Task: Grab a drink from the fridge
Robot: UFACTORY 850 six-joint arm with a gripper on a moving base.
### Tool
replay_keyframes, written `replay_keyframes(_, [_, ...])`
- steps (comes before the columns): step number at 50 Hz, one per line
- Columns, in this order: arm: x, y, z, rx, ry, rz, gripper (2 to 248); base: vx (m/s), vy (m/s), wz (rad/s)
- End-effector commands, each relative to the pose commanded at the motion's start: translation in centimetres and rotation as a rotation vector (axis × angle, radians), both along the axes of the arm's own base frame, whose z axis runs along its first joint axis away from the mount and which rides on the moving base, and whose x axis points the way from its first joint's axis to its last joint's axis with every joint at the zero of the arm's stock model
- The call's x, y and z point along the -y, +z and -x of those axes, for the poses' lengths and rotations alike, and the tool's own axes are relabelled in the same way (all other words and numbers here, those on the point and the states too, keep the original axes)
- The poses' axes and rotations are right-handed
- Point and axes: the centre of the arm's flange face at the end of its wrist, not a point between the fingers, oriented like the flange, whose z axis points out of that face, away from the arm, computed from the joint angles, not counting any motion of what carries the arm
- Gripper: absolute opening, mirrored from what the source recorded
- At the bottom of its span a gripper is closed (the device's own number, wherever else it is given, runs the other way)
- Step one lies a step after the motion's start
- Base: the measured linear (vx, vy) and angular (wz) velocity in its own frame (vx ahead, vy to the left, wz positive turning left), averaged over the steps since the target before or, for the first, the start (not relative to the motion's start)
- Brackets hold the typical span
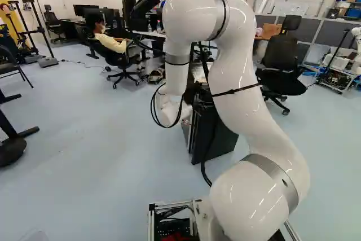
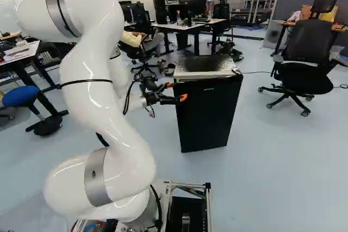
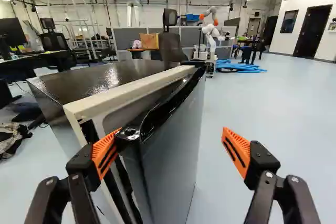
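In the right base view my gripper (image 2: 176, 91) is at the near left edge of the small black fridge (image 2: 209, 115). In the left base view the fridge (image 1: 219, 142) shows partly behind my arm. The wrist view has the gripper (image 3: 171, 130) open, its fingers wide apart. The fridge door (image 3: 170, 145) stands slightly ajar, a gap between it and the pale front frame (image 3: 126, 93). One orange finger pad (image 3: 105, 153) is at the door's near edge by this gap, seemingly touching it; the door reaches between the fingers. The other finger stands apart, beyond the door's outer face. No drink shows.
An office chair (image 2: 306, 63) stands right of the fridge in the right base view. Desks (image 2: 187, 25) and a seated person are behind it. A blue stool (image 2: 22, 96) is left of my arm. Another robot (image 3: 211, 30) stands far off in the wrist view.
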Motion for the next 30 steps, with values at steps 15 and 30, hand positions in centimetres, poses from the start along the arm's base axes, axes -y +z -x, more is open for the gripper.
replay_keyframes(15, [0.3, 0.1, 2.1, -0.025, -0.011, 0.010, 247, 0.000, 0.000, 0.000])
replay_keyframes(30, [0.6, 0.2, 4.2, -0.051, -0.020, 0.022, 247, 0.000, 0.000, 0.000])
